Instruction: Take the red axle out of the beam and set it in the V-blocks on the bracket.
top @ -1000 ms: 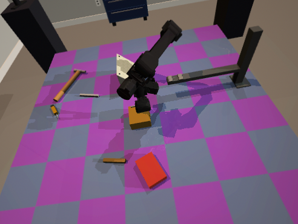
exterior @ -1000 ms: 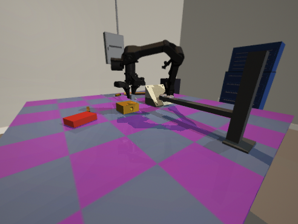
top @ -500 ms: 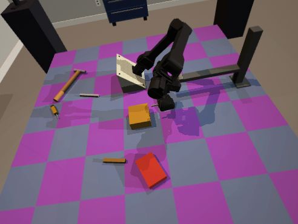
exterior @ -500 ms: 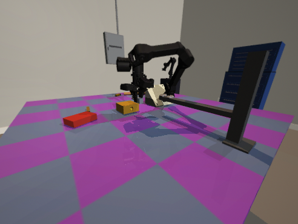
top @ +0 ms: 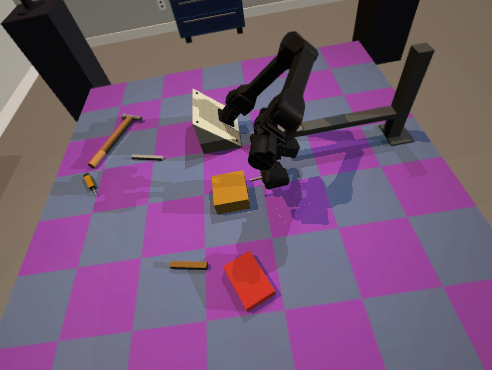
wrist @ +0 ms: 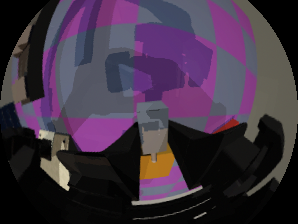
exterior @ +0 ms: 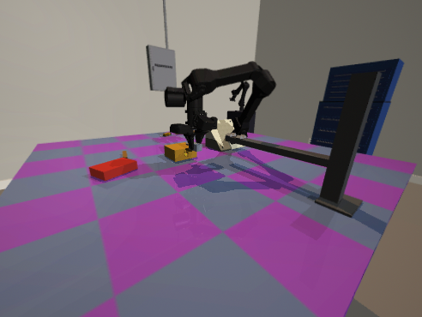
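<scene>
Claw (top: pixel 275 178) (exterior: pixel 195 146) (wrist: pixel 150 123) closed on a grey block (exterior: pixel 198 146) (wrist: pixel 153 119), it points the thin pin (top: pixel 255 178) (wrist: pixel 154 157) toward the yellow block (top: pixel 230 187) (exterior: pixel 176 152) (wrist: pixel 161 167) just beside it, probably the beam, where the red axle, not visible, may sit inside.

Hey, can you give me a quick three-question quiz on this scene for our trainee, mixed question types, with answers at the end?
1. What is the end effector gripping?
A) a screwdriver
B) a small gray piece with a thin pin
C) a wooden stick

2. True or false: the red block lies flat on the checkered top.

3. Fill in the blank: the tool with the long wooden handle is a ____.

Key: 1 B; 2 true; 3 hammer.
</scene>
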{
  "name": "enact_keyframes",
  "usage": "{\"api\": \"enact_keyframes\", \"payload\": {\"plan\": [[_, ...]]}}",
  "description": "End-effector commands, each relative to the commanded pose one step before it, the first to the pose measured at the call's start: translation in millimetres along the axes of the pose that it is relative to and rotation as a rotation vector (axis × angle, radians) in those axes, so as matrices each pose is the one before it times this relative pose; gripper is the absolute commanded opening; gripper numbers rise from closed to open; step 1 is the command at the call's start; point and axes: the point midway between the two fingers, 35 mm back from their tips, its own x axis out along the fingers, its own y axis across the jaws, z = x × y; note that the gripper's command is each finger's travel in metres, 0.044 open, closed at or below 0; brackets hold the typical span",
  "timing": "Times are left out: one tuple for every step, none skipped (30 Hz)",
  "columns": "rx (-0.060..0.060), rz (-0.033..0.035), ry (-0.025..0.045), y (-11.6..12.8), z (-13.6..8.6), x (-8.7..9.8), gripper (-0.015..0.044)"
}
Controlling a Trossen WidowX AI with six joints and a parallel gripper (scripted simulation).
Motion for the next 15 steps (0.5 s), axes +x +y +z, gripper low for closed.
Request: {"api": "enact_keyframes", "payload": {"plan": [[0.0065, -0.00097, -0.00515, 0.97, 0.40, 5.64, 0.0000], [0.0000, -0.00004, 0.00000, -0.04, 0.00, 1.64, 0.0000], [0.0000, -0.00004, -0.00002, -0.03, 0.00, 1.64, 0.0000], [0.0000, -0.00004, -0.00003, -0.02, 0.01, 1.64, 0.0000], [0.0000, -0.00004, -0.00004, -0.01, 0.01, 1.64, 0.0000], [0.0000, -0.00003, -0.00005, -0.01, 0.02, 1.64, 0.0000], [0.0000, -0.00003, -0.00007, 0.00, 0.02, 1.64, 0.0000], [0.0000, -0.00003, -0.00008, 0.01, 0.02, 1.64, 0.0000], [0.0000, -0.00003, -0.00009, 0.02, 0.03, 1.64, 0.0000], [0.0000, -0.00003, -0.00010, 0.03, 0.03, 1.63, 0.0000], [0.0000, -0.00003, -0.00012, 0.04, 0.04, 1.63, 0.0000], [0.0000, -0.00003, -0.00013, 0.05, 0.04, 1.63, 0.0000], [0.0000, -0.00003, -0.00014, 0.06, 0.05, 1.63, 0.0000], [0.0000, -0.00003, -0.00015, 0.07, 0.05, 1.63, 0.0000], [0.0000, -0.00002, -0.00017, 0.08, 0.05, 1.63, 0.0000]]}}
